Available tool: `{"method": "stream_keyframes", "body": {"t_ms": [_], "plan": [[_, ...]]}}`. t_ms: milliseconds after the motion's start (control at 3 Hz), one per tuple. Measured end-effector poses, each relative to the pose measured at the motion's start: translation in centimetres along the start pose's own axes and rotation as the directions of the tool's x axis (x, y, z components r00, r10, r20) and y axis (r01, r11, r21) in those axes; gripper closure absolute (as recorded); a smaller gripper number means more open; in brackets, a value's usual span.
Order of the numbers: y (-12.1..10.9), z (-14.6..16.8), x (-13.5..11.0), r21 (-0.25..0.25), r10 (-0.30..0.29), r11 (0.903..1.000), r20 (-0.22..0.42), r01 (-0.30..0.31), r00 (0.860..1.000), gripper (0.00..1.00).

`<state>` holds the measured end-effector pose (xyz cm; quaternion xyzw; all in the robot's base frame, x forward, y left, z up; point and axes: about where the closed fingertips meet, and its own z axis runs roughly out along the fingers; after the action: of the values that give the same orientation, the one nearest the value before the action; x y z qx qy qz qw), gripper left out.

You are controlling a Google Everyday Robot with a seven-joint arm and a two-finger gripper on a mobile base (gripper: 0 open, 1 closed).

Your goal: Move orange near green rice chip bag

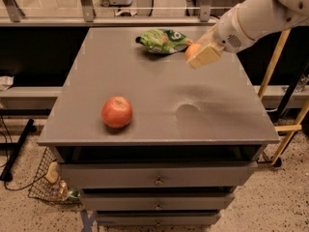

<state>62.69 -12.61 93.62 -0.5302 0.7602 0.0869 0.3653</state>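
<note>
The green rice chip bag (161, 40) lies at the back middle of the grey cabinet top (159, 91). My gripper (199, 54) hangs above the table just right of the bag, at the end of the white arm coming in from the upper right. It is shut on the orange (192, 50), which shows as a small orange round shape between the cream-coloured fingers (204, 56). The orange is held in the air, close to the bag's right end.
A red apple (117, 111) sits at the front left of the top. Drawers (157, 180) are below the top. A wire basket (50, 182) stands on the floor at the left. A wooden frame (285, 124) stands at the right.
</note>
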Motion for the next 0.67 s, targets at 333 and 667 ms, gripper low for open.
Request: {"method": "stream_keyframes", "body": {"t_ms": [333,667], "plan": [[-4.2,2.8,-1.0,0.077,0.081,0.9925,0.16,-0.095,0.984,1.0],[-8.0,5.0,-2.2,0.131,0.128,0.9766,0.279,-0.17,0.952,1.0]]}}
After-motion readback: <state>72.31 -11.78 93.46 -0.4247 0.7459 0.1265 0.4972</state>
